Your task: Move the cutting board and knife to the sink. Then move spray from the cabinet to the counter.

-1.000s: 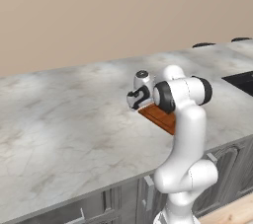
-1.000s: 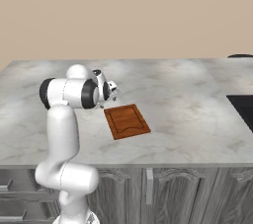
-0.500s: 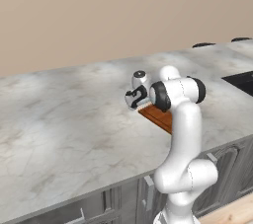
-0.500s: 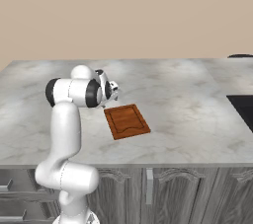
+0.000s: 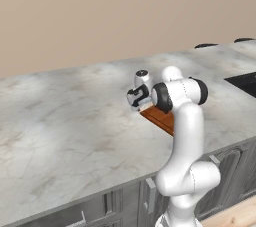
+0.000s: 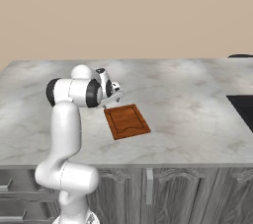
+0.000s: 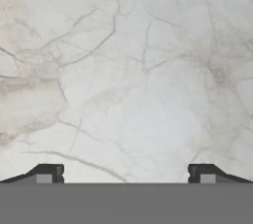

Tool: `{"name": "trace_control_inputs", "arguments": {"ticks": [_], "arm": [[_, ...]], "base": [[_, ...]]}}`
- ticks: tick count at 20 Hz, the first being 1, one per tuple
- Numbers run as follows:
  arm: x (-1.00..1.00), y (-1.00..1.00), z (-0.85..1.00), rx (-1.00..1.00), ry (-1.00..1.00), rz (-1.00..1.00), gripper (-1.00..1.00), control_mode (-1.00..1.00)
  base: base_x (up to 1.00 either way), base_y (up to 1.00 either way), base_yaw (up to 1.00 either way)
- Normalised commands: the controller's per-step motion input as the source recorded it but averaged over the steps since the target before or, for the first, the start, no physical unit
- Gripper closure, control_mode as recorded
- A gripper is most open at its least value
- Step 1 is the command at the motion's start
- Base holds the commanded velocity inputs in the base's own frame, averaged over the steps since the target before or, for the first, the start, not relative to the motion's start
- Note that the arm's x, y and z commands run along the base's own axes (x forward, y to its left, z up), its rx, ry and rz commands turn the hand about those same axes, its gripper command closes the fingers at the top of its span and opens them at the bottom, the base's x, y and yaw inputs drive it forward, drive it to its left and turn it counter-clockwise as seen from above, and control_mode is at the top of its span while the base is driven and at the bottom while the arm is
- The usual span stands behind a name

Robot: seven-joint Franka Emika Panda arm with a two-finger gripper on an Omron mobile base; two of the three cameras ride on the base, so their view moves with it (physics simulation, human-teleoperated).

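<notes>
plain beige wall, dark stool seats

The cutting board, a flat reddish-brown wooden rectangle with a groove running just inside its rim, lies flat on the counter near the front edge, turned slightly askew to that edge. The counter is a broad grey-white marble slab with brownish veins (grey wood fronts below). The sink, a dark recessed basin, sits well apart at the counter's right end.
</notes>
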Motion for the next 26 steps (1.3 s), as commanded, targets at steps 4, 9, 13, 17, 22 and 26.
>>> {"name": "trace_control_inputs", "arguments": {"ticks": [4,9,13,17,22,26], "arm": [[-0.52,-0.69,-0.45,0.0,0.12,-0.14,-1.0,-1.0],[-0.57,-0.71,-0.5,0.0,0.1,-0.14,-1.0,-1.0],[-0.61,-0.73,-0.54,-0.02,0.09,-0.12,-1.0,-1.0],[-0.68,-0.8,-0.55,0.0,0.09,-0.12,-1.0,-1.0],[-0.78,-0.88,-0.55,0.0,0.09,-0.13,-1.0,-1.0],[-0.91,-0.92,-0.62,0.0,0.12,-0.13,-1.0,-1.0]], "base": [[0.0,0.0,0.0],[0.0,0.0,0.0],[0.0,0.0,0.0],[0.0,0.0,0.0],[0.0,0.0,0.0],[0.0,0.0,0.0]]}}
